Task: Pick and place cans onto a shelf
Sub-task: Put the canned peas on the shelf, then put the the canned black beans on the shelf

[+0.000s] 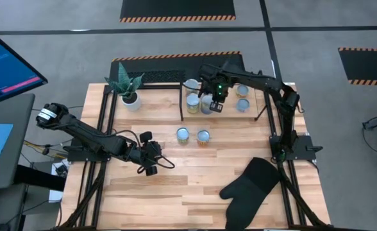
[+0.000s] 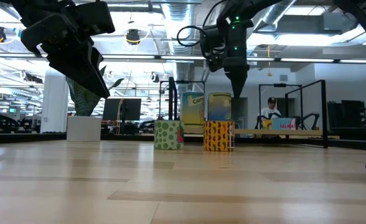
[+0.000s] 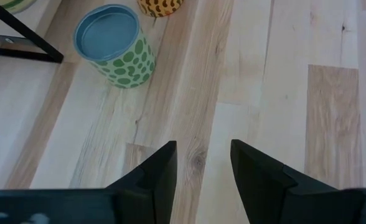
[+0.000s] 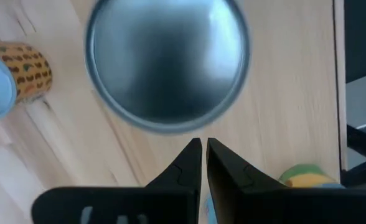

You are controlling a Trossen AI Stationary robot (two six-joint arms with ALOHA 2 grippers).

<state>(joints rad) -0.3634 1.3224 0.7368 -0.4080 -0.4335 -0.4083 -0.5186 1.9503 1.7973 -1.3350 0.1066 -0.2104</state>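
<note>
Cans [image 2: 193, 107] behind show lettering, perhaps "Corn"; another label [image 2: 284, 125] unreadable.

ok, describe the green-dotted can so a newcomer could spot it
On the wood table, two cans stand alone in the open middle, in front of the shelf. It is the one nearer the plant: green spots on its side, where its neighbour is yellow.
</note>
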